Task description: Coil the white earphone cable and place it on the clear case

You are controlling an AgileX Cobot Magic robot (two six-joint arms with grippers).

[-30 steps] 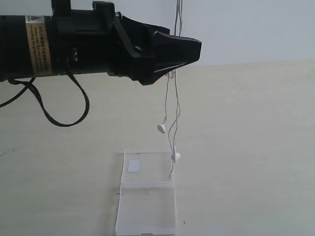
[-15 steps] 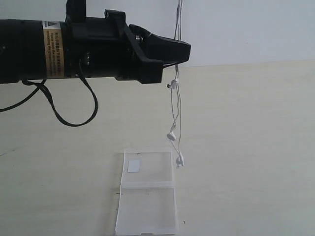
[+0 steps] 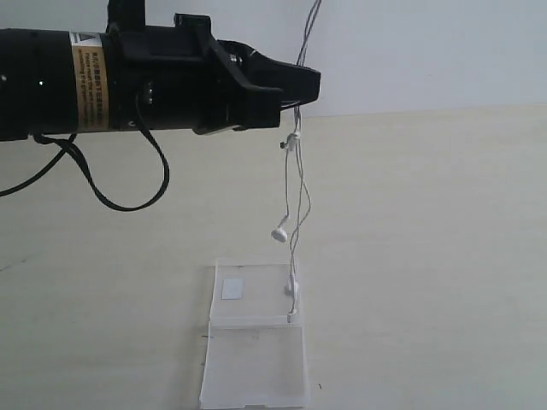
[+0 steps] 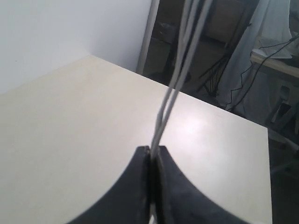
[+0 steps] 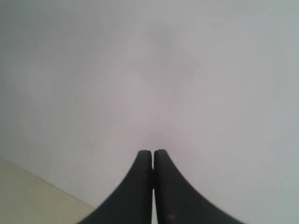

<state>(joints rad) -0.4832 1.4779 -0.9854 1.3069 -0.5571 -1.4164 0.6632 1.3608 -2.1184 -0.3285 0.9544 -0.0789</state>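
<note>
My left gripper reaches in from the left, high above the table, shut on the white earphone cable. The left wrist view shows two strands of the cable rising taut from the left gripper and leaving the frame. Below the gripper the cable hangs loose, with one earbud in the air and its lowest end hanging over the clear case. That case lies open and flat, with a white label in its far half. My right gripper is shut facing a wall, a thin white sliver between its fingers; the exterior view does not show it.
The pale table spreads around the case, with a white wall behind it. A black lead loops under my left arm. In the left wrist view, dark clutter and cables lie beyond the table's far edge.
The left gripper has drawn back a little to the left and narrowed on the cable. The hanging earbuds have swung left, and the lowest end now hangs over the case.
</note>
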